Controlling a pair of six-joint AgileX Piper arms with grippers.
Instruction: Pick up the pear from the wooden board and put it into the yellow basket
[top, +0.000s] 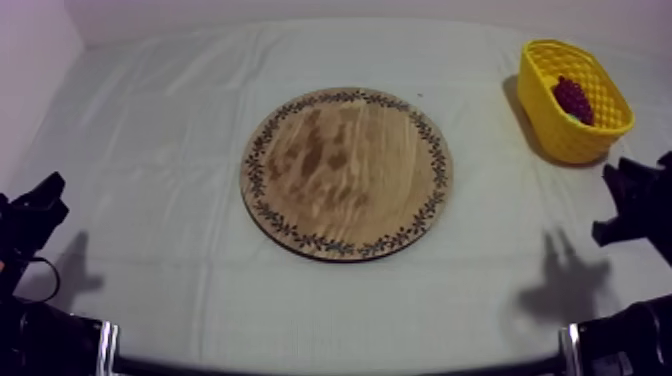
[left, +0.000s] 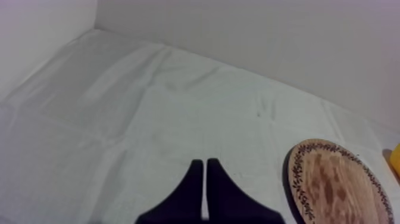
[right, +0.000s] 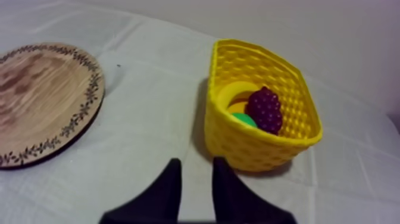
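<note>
since the wooden board (top: 345, 172) lies bare in the middle of the tabletop (top: 150, 140), a reach toward it would close on nothing; i judge that the first risk. the pear (right: 244, 119) seems to be the green piece low inside the yellow basket (right: 262, 149). it is tucked against the bunch of grapes (right: 263, 108) and mostly hidden by it, so i cannot be sure of it. the right hand (right: 194, 162) hangs just short of the basket's near wall, its fingers parted with nothing between them. a forward move from there could shove the light basket along the tabletop, or tip it and spill what it holds. the left hand (left: 204, 162) sits over bare tabletop beside the board, fingers pressed together on nothing, well apart from the basket. a sweep across from it could clip the board's rim.
</note>
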